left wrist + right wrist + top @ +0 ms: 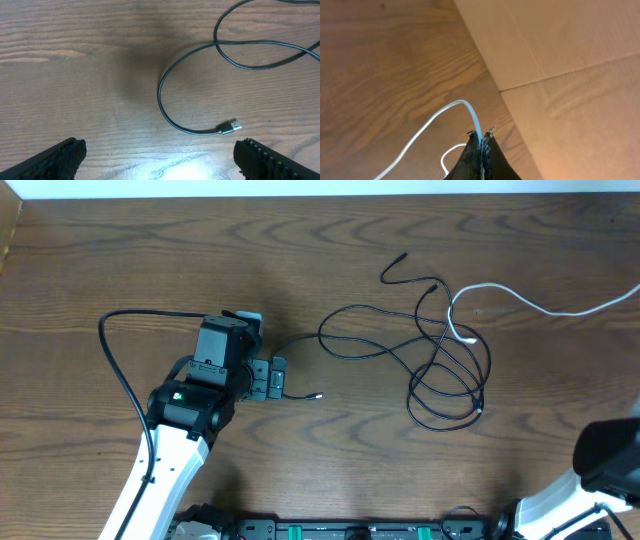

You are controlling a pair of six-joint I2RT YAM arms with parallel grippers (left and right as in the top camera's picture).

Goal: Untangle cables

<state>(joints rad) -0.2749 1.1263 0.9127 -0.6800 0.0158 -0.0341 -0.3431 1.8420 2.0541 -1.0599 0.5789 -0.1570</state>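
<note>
The black cable (440, 365) lies in loose loops on the wooden table, right of centre. One plug end (318, 395) lies just right of my left gripper (270, 378) and shows in the left wrist view (230, 127). My left gripper (160, 157) is open and empty, with the plug ahead near its right finger. The white cable (520, 298) runs from the black loops off the right edge. My right gripper (481, 139) is shut on the white cable (432, 122). Only part of the right arm shows in the overhead view.
A cardboard wall (560, 50) stands close to the right of my right gripper. The left arm's thick black cable (115, 355) arcs over the table at the left. The arm bases (350, 530) sit at the front edge.
</note>
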